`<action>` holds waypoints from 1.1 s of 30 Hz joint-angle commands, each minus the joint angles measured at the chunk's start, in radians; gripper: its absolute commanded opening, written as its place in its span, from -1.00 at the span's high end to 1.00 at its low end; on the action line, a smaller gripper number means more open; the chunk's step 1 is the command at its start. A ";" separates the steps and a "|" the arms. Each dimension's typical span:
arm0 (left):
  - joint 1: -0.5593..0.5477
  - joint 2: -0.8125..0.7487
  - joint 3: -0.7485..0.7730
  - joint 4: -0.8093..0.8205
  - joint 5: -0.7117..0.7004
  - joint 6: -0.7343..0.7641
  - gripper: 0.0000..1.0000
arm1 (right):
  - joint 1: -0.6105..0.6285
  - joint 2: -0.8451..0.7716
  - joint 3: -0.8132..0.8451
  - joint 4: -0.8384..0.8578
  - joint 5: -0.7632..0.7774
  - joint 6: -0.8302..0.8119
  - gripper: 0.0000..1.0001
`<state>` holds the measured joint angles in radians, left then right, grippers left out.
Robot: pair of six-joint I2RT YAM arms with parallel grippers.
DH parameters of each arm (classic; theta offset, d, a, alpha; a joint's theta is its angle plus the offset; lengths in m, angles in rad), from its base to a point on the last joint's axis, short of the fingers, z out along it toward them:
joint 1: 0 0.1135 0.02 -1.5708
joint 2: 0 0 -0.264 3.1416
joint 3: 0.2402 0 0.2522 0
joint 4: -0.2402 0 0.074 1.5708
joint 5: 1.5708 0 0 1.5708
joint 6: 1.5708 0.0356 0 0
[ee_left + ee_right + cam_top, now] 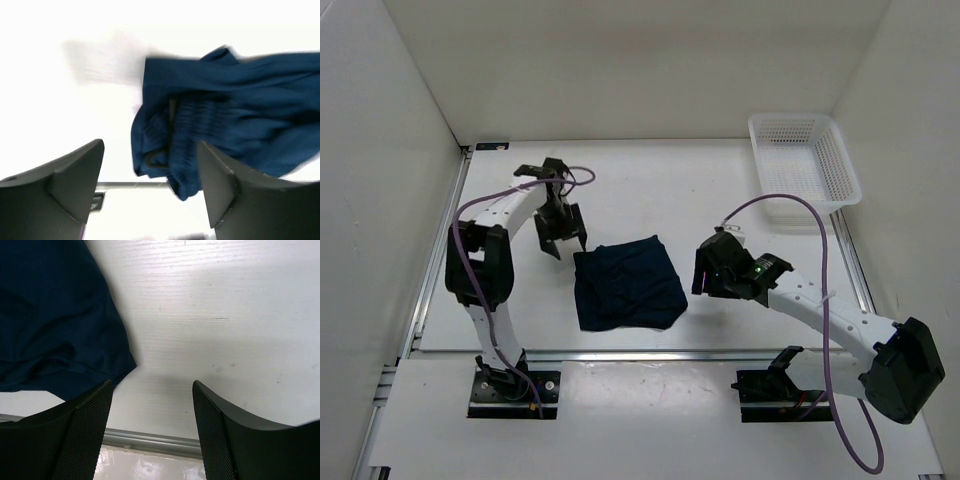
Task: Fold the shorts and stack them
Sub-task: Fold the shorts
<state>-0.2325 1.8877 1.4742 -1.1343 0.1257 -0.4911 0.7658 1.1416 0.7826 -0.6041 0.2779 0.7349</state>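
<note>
The dark navy shorts (626, 284) lie folded in a rough square on the white table between the two arms. In the left wrist view the shorts (225, 115) show their gathered waistband and a loop of dark drawstring (157, 159). My left gripper (560, 238) is open and empty, just off the shorts' far left corner. My right gripper (702, 282) is open and empty, just right of the shorts' right edge. In the right wrist view the shorts (50, 315) fill the upper left, beside the left finger.
A white mesh basket (804, 160) stands at the back right corner. White walls close in the left, back and right. A metal rail (150, 440) runs along the table's near edge.
</note>
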 commanded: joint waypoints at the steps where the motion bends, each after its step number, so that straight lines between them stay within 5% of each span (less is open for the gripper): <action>1: 0.022 -0.165 0.148 -0.070 -0.122 -0.004 -0.78 | -0.005 0.016 0.095 -0.008 0.027 -0.049 -0.39; 4: 0.022 -0.229 0.184 -0.096 -0.104 -0.015 -0.71 | -0.005 0.095 0.200 -0.008 -0.011 -0.089 -0.23; 6: -0.027 -0.292 0.123 -0.061 -0.062 -0.026 -0.11 | -0.005 0.174 0.263 0.004 -0.032 -0.110 0.11; 8: -0.066 -0.355 -0.010 -0.001 0.050 -0.047 0.79 | -0.005 0.257 0.337 0.033 -0.081 -0.135 0.57; 13: -0.140 -0.371 -0.236 0.211 0.160 -0.135 0.79 | -0.005 0.470 0.464 0.115 -0.184 -0.181 0.95; 21: -0.140 -0.178 -0.285 0.307 0.085 -0.112 0.79 | -0.036 0.803 0.599 0.153 -0.204 -0.157 1.00; 33: -0.140 0.161 0.025 0.298 0.019 -0.032 0.79 | -0.097 0.971 0.688 0.066 -0.157 0.050 1.00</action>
<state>-0.3752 1.9816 1.3918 -0.9005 0.2066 -0.5594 0.6750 2.0289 1.4590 -0.4690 0.0277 0.7380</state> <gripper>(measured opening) 0.109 0.002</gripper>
